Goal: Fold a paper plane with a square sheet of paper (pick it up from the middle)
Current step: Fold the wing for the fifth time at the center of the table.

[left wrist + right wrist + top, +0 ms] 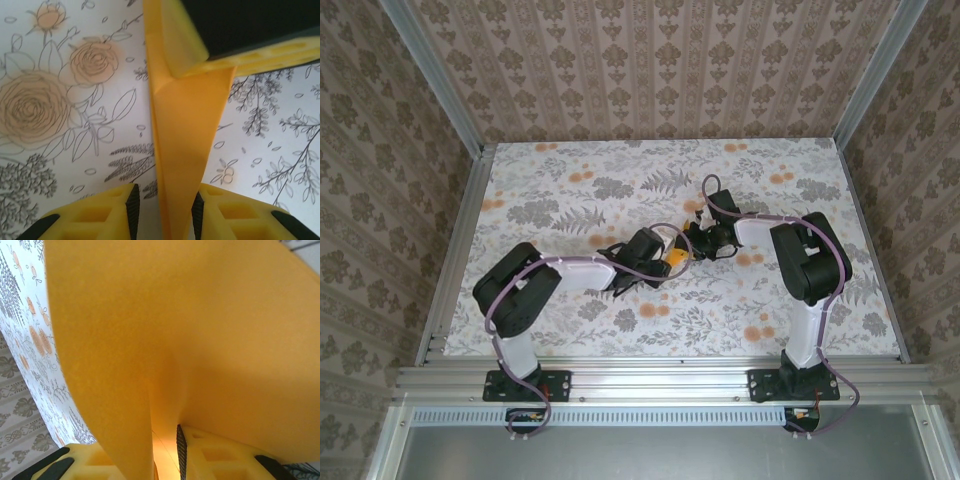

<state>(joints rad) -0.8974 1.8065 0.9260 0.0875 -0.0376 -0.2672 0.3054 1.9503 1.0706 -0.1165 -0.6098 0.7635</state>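
The square sheet of paper (677, 257), bright orange and folded into a narrow pointed shape, hangs above the middle of the table between both grippers. My right gripper (693, 243) is part open around it. In the right wrist view the paper (175, 315) drapes over one finger and runs down into the narrow gap of that gripper (165, 452). In the left wrist view the paper (185, 130) tapers toward me between my left gripper (165, 207) jaws, which stand open; a gap shows beside the left pad. The right gripper's yellow finger (175, 35) lies over the paper's far end.
The table (570, 200) carries a white cloth with grey leaves and blotchy orange flowers. Wallpapered walls close in the left, back and right sides. An aluminium rail (660, 378) runs along the near edge by the arm bases.
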